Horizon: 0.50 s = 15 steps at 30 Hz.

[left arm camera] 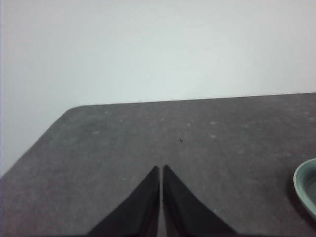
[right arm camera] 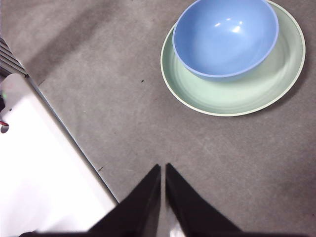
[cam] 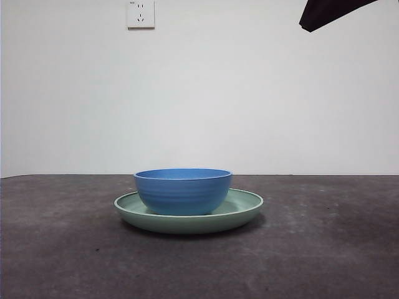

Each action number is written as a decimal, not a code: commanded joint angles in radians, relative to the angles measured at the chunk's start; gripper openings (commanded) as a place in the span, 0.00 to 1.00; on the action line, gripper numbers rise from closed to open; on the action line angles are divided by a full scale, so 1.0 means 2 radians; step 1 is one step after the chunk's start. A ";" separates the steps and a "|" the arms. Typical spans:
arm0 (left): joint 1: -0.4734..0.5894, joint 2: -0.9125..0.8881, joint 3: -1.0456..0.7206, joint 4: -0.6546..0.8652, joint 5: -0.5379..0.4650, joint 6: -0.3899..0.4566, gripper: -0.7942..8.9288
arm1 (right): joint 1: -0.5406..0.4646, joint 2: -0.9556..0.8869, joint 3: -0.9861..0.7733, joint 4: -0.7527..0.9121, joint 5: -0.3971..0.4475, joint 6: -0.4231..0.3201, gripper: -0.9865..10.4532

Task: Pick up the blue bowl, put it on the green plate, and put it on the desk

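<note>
Nearest the front camera lies the bare grey-brown table (cam: 62, 249), matte and faintly mottled, running the full width of view. On it sits the green plate (cam: 246, 208), and the blue bowl (cam: 182, 190) stands upright inside the plate, a little left of its middle, so the bowl's left wall comes close to the plate's left rim.

The left hand (left arm camera: 161, 170) has its jaws pressed together on nothing; it hangs well above bare table with only the plate's edge showing at the side of its view. The right hand (right arm camera: 163, 169) is likewise closed and empty, raised well above the table and apart from the plate. The dark tip in the front view's upper right corner is probably that arm, though this view alone does not settle which.

If the bowl is next to go down on the table, the risks seem these: both hands are closed, so a descent without opening would strike the glossy rim; a pinch on the smooth wall could slip; and lifting off-centre could drag or tip the shallow plate.

Behind the table stands a plain white wall with a socket (cam: 140, 14) high on the left. A white, flat object (right arm camera: 39, 173) borders the table in the right wrist view.
</note>
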 commanded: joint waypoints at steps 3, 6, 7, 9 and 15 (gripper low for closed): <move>0.002 -0.001 -0.022 0.006 -0.003 -0.009 0.09 | 0.005 0.005 0.005 0.003 0.000 -0.004 0.09; 0.002 -0.001 -0.031 0.002 -0.003 -0.013 0.09 | 0.005 0.005 0.005 0.003 0.000 -0.004 0.09; 0.002 -0.001 -0.033 0.002 -0.003 -0.014 0.09 | 0.004 0.005 0.005 0.003 0.000 -0.004 0.09; 0.002 -0.001 -0.038 0.003 -0.003 -0.014 0.09 | 0.005 0.005 0.005 0.003 0.000 -0.004 0.09; 0.002 -0.001 -0.047 -0.016 -0.003 -0.014 0.09 | 0.005 0.005 0.005 0.003 0.000 -0.004 0.09</move>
